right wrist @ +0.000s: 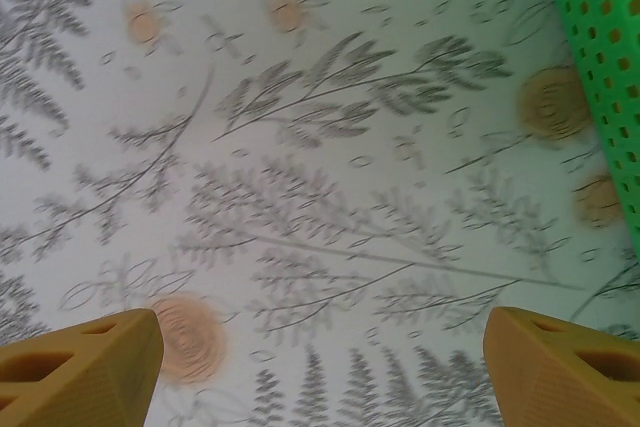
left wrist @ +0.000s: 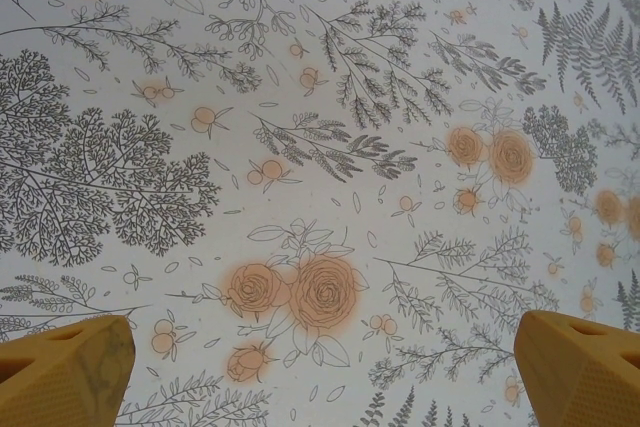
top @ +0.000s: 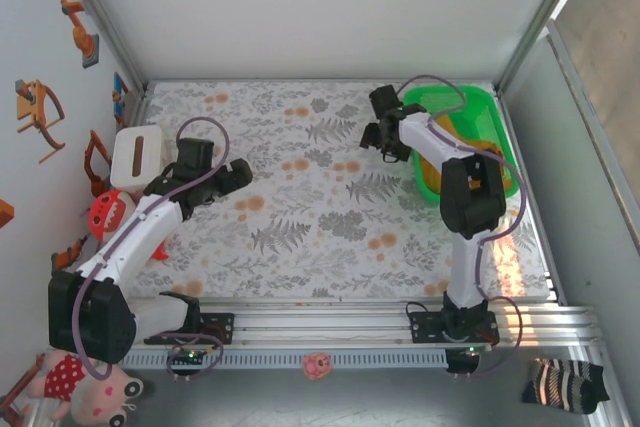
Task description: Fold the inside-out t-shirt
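The inside-out t-shirt [top: 483, 135] lies bunched as a mustard heap inside the green basket [top: 497, 107] at the table's back right, partly hidden by my right arm. My right gripper [top: 374, 133] hovers open just left of the basket over the floral tablecloth. In the right wrist view its yellow fingers [right wrist: 80, 367] stand wide apart around the gripper [right wrist: 322, 367], with only cloth pattern between them and the basket wall [right wrist: 600, 47] at the upper right. My left gripper [top: 238, 175] hangs open over the left half of the table. The gripper [left wrist: 325, 372] holds nothing between its fingertips [left wrist: 65, 372].
A white box [top: 137, 152] and a red toy [top: 110, 212] sit at the left table edge. A plush toy [top: 85, 387], a small pink item [top: 318, 365] and a striped sock [top: 565, 384] lie in front of the rail. Walls enclose the table on three sides.
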You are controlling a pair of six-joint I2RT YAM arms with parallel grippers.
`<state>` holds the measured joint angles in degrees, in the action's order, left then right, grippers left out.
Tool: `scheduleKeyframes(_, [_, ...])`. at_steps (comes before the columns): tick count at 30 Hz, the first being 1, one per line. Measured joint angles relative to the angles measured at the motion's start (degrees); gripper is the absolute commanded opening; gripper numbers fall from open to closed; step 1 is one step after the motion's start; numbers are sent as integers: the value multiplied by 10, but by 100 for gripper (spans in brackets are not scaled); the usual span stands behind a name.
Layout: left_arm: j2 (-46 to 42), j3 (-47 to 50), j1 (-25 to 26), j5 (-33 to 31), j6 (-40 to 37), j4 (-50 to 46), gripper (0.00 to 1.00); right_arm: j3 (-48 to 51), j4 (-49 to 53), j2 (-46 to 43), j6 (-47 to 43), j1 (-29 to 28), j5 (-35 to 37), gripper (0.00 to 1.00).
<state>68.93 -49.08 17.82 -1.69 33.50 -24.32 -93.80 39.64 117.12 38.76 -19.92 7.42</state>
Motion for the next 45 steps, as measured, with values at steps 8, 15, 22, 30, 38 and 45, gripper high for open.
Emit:
scheduleKeyframes(8, [-5,0,2,0,0,-2,97,-30,11,30,-36,58,0,83])
scheduleKeyframes(15, [-7,1,6,0,3,-3,97,-102,14,82,-49,74,-13,83])
scheduleKeyframes(22, [-27,2,9,-4,4,-10,97,-159,22,111,-74,90,-17,83])
scheduleKeyframes(30, [-31,5,10,-13,4,-15,97,-164,11,56,-112,104,-124,88])
scheduleKeyframes(38, [-34,5,13,-16,4,-18,97,-36,-11,-168,-101,199,-112,97])
scheduleKeyframes(45, [-47,5,17,-8,5,-18,97,43,21,-170,-97,311,-87,95])
